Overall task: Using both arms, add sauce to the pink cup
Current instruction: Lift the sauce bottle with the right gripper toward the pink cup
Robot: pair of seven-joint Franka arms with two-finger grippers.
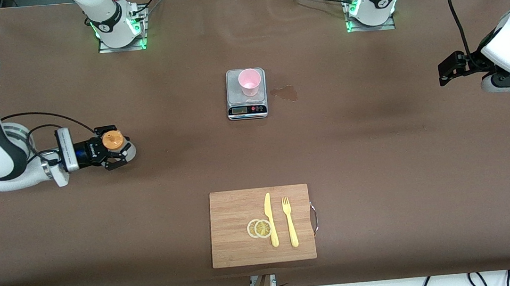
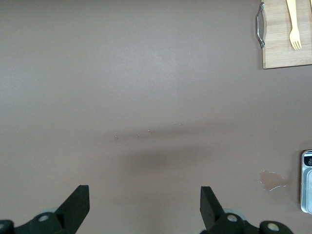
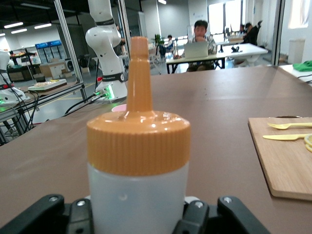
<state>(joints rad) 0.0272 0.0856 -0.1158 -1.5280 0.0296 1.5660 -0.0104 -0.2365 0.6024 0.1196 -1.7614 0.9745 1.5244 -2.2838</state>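
Observation:
The sauce bottle (image 1: pixel 113 141), whitish with an orange nozzle cap, is held upright above the right arm's end of the table. My right gripper (image 1: pixel 116 153) is raised above the table and shut on it; in the right wrist view the bottle (image 3: pixel 139 161) fills the space between the fingers (image 3: pixel 195 217). The pink cup (image 1: pixel 249 82) stands upright on a small scale (image 1: pixel 247 109) at the table's middle, well apart from the bottle. A sliver of the cup (image 3: pixel 119 108) shows past the bottle. My left gripper (image 1: pixel 444 73) waits open and empty (image 2: pixel 145 195) over the left arm's end of the table.
A wooden cutting board (image 1: pixel 237 244) lies nearer the front camera than the scale, with a yellow knife (image 1: pixel 270 219), a yellow fork (image 1: pixel 289 222) and lemon slices (image 1: pixel 259 228) on it. A wet stain (image 1: pixel 285 93) marks the brown table beside the scale.

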